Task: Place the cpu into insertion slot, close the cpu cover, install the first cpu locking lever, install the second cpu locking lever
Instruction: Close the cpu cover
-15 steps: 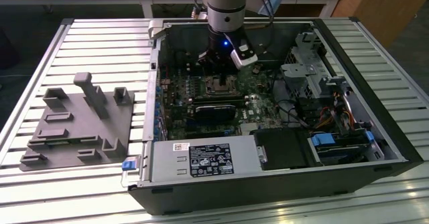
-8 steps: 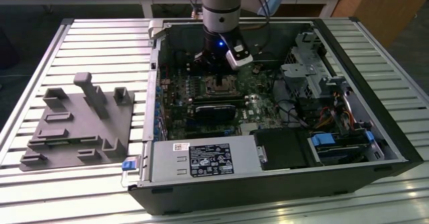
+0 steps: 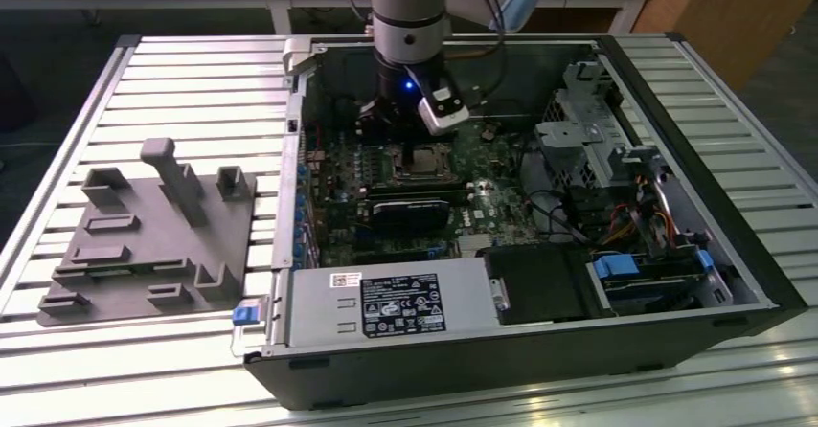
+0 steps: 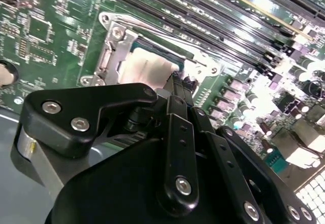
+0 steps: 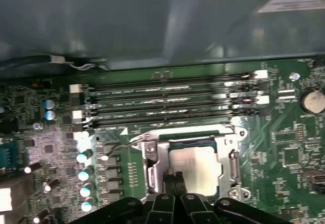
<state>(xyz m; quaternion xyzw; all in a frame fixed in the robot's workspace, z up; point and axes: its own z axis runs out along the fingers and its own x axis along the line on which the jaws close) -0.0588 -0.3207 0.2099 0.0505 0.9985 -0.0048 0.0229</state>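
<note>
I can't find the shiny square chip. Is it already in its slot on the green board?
Yes, in the first wrist view the cpu lies flat in its socket, framed by the cpu cover.

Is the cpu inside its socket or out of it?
Inside. In both wrist views the cpu lies flat, framed by the grey metal cover, on the motherboard.
</note>
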